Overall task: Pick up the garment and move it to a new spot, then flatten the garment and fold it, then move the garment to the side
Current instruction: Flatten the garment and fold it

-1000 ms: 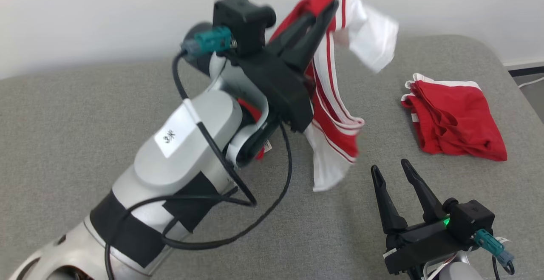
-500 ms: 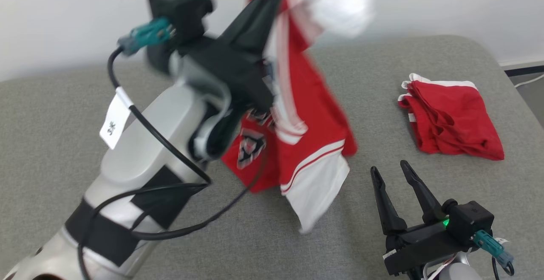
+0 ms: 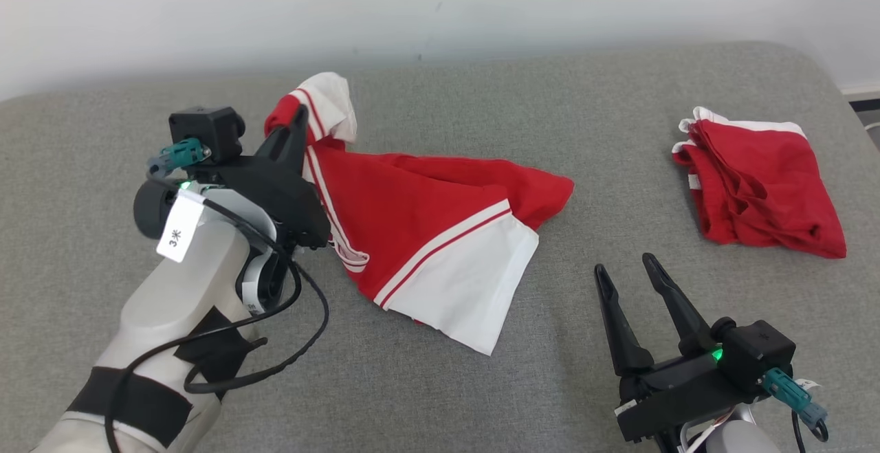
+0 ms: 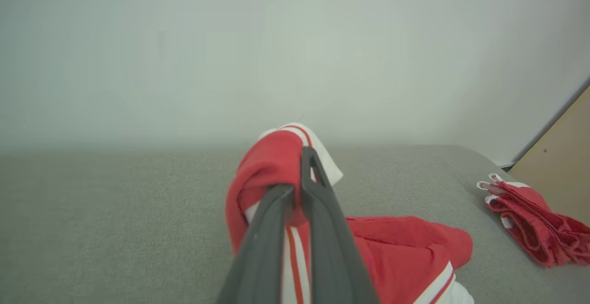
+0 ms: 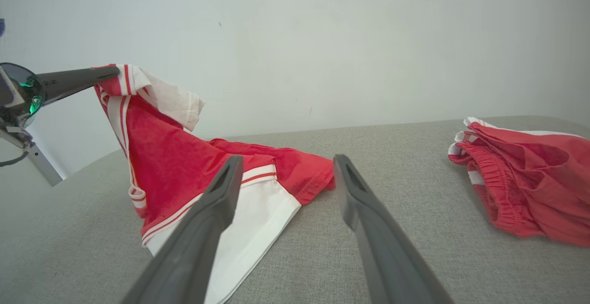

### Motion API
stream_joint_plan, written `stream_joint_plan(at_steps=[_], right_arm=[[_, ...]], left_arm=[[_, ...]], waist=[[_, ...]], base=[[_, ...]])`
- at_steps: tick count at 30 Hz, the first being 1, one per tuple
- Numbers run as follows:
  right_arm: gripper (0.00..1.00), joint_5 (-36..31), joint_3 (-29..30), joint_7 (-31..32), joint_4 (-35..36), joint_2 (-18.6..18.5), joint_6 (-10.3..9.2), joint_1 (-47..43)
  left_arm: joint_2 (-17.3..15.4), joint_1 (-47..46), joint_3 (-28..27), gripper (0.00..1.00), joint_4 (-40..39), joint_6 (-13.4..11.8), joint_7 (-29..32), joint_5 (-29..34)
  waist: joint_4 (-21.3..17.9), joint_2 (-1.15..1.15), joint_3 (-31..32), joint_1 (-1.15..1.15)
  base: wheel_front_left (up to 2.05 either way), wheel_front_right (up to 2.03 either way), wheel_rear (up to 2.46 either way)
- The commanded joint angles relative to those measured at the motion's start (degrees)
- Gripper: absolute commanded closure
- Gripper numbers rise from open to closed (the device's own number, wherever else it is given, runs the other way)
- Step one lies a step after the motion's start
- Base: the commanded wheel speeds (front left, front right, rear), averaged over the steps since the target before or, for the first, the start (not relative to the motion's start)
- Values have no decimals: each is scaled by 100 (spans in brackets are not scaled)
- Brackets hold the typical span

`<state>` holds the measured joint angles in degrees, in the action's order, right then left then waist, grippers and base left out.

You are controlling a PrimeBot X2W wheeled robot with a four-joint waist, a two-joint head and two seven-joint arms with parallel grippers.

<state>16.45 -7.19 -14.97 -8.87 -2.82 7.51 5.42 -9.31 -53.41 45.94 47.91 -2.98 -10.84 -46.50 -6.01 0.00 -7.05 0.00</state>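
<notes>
The garment is a red jersey with white panels and red-white stripes. Most of it lies spread on the grey cushioned surface, left of centre. My left gripper is shut on one bunched corner, which it holds a little above the surface. In the left wrist view the gripper pinches red cloth with a white edge behind it. My right gripper stands open at the lower right, apart from the garment. In the right wrist view the open gripper points at the garment, whose white hem lies just beyond.
A second red garment with white trim lies crumpled at the right, near the surface's edge; the right wrist view shows it too. A pale wall rises behind the surface. A tan panel stands at the far right.
My left arm has swung down and to the left with the garment, which hung in the air before. Most of the cloth now rests spread on the surface. The right gripper stayed in place.
</notes>
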Motion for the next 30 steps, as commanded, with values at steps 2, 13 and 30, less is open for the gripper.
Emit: stream_joint_plan(at_steps=[2, 13, 30], right_arm=[[0, -39, -21, -28, 14, -17, -4, 77], [0, -40, 10, -28, 1, -17, -4, 117], [0, -52, 105, -28, -25, -18, -4, -18]], left_arm=[[25, -132, 4, 21, 304, 3, -114, 104], [262, -263, 28, 0, 1202, 183, -187, 9], [625, 305, 312, 0, 1470, 594, 338, -402]], waist=[[-26, 0, -61, 0], [-102, 0, -125, 0], [304, 0, 20, 0]], base=[[0, 0, 0], [0, 0, 0], [0, 0, 0]])
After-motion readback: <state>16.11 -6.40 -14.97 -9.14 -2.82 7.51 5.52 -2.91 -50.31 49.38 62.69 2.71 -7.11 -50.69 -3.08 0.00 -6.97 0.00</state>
